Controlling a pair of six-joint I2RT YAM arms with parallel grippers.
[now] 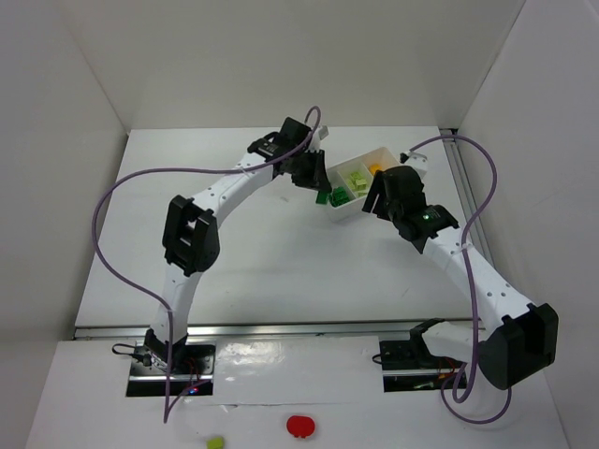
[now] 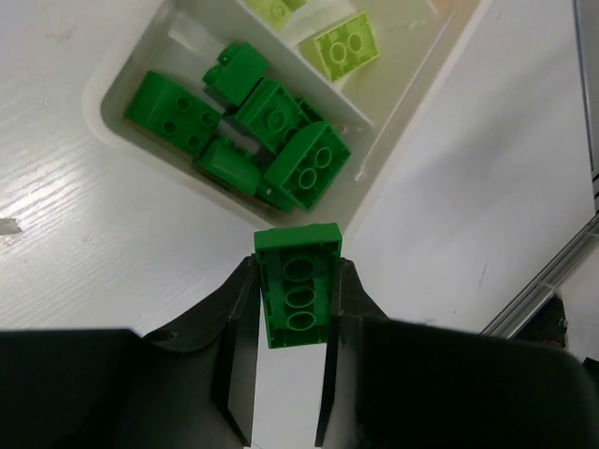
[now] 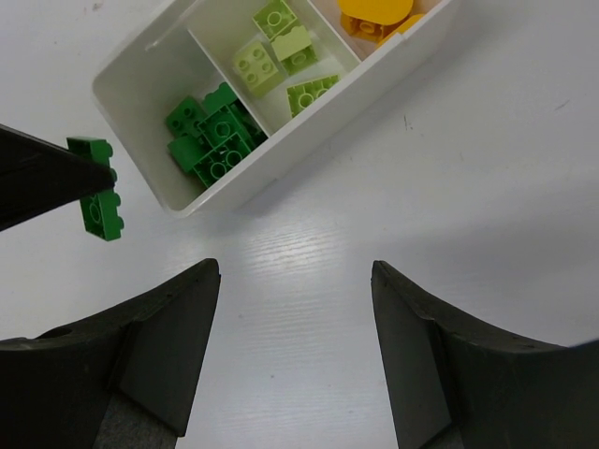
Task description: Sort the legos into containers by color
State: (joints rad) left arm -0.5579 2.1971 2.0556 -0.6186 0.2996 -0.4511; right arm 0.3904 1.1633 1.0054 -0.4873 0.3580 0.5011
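My left gripper (image 2: 290,290) is shut on a dark green brick (image 2: 298,285) and holds it just outside the near wall of the white divided tray (image 2: 103,98); the brick also shows in the right wrist view (image 3: 100,187). The tray's end compartment holds several dark green bricks (image 2: 281,145), the middle one lime-yellow bricks (image 3: 285,56), the far one orange bricks (image 3: 374,19). My right gripper (image 3: 295,281) is open and empty over bare table, near the tray's long side. From above, the tray (image 1: 386,156) lies between both grippers.
A red round thing (image 1: 299,427) and a lime blob (image 1: 215,441) lie on the front ledge. White walls close in the table at back and sides. A metal rail (image 2: 552,281) runs along the table's right edge.
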